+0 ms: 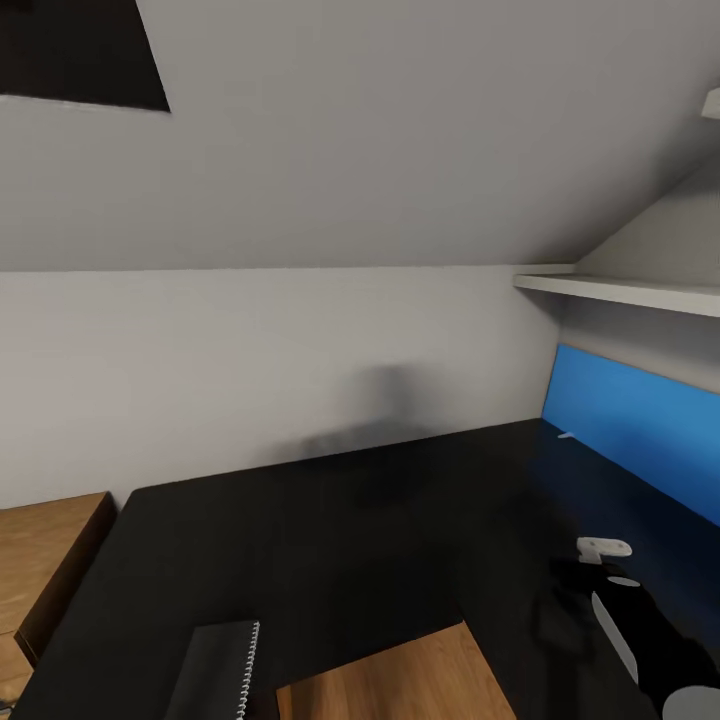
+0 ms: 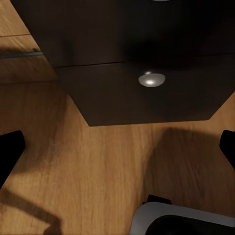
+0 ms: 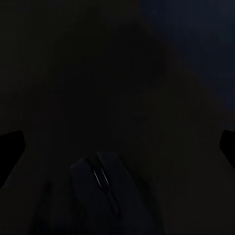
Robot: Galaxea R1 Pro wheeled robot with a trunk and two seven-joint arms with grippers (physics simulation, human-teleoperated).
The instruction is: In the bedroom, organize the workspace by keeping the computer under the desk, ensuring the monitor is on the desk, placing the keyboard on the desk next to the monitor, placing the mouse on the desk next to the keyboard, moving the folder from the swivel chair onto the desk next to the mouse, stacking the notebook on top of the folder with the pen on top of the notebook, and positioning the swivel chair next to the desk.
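- Desk (image 1: 330, 530): one, L-shaped, glossy black top, set against the pale wall under a sloped ceiling.
- Notebook (image 1: 215, 670): one, dark, spiral-bound, lying at the near edge of the top.
- Blue panel (image 1: 640, 420): one, along the desk's right side, beneath a white shelf (image 1: 620, 292).
- Right arm (image 1: 640, 625): black and grey, over the right part of the top.
- Right gripper (image 3: 117, 142): fingers spread wide, holding nothing.
- Mouse (image 3: 103, 188): one, black, on the dark top just beneath the right gripper, untouched.
- Left gripper (image 2: 117, 147): fingers spread wide, empty, over wood floor (image 2: 98, 166).
- Drawer fronts (image 2: 147, 98): black, one round silver knob (image 2: 151, 79) in full view.
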